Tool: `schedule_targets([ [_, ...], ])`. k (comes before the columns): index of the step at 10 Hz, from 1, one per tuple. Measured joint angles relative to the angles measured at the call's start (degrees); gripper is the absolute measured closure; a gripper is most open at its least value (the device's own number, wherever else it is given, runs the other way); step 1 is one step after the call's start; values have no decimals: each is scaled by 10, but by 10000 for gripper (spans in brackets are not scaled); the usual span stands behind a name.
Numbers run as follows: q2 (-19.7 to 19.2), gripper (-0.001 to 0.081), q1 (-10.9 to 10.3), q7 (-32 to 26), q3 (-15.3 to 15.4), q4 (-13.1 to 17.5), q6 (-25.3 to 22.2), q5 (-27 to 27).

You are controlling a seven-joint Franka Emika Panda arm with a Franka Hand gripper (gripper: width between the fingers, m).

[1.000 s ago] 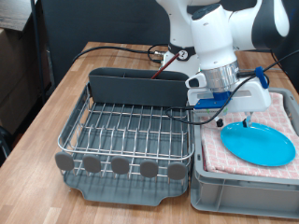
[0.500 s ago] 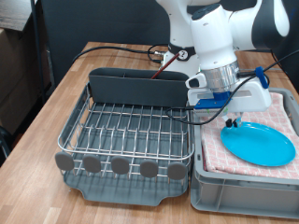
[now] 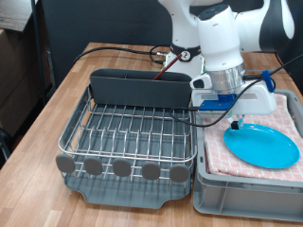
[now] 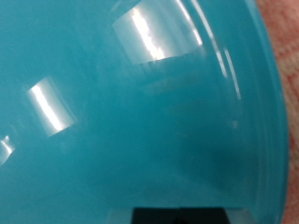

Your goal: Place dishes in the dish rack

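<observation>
Silver wire fills the exterior view's left half: the dish rack [image 3: 133, 142] stands on the wooden table [image 3: 57, 99], its tall grey back compartment toward the top and its row of grey discs [image 3: 121, 167] along the bottom edge. To its right sits a grey crate [image 3: 237, 194] lined with checked cloth, and the light-blue plate [image 3: 261, 147] lies flat on that cloth. The gripper [image 3: 237, 121] hangs at the plate's upper-left rim; its fingers are pressed together. Only the wrist view shows the plate [image 4: 140, 112] up close, glossy with reflections, filling nearly everything.
</observation>
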State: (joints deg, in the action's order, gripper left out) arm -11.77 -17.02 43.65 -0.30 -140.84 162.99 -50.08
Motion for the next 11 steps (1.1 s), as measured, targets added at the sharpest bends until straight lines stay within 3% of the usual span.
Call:
schedule_targets([
  [2,0,786,-11,34,-2,-7,12,25],
  [3,1,650,-15,43,-2,-10,21,30],
  [4,2,650,-19,59,-5,-12,25,45],
  [5,6,473,-24,83,-11,-14,26,72],
  [6,10,473,-29,108,-19,-16,26,99],
  [8,19,145,-33,142,-29,-23,22,133],
  [9,22,145,-33,142,-30,-25,21,132],
  [10,22,34,-31,137,-28,-27,21,117],
  [11,22,34,-29,117,-22,-30,22,89],
])
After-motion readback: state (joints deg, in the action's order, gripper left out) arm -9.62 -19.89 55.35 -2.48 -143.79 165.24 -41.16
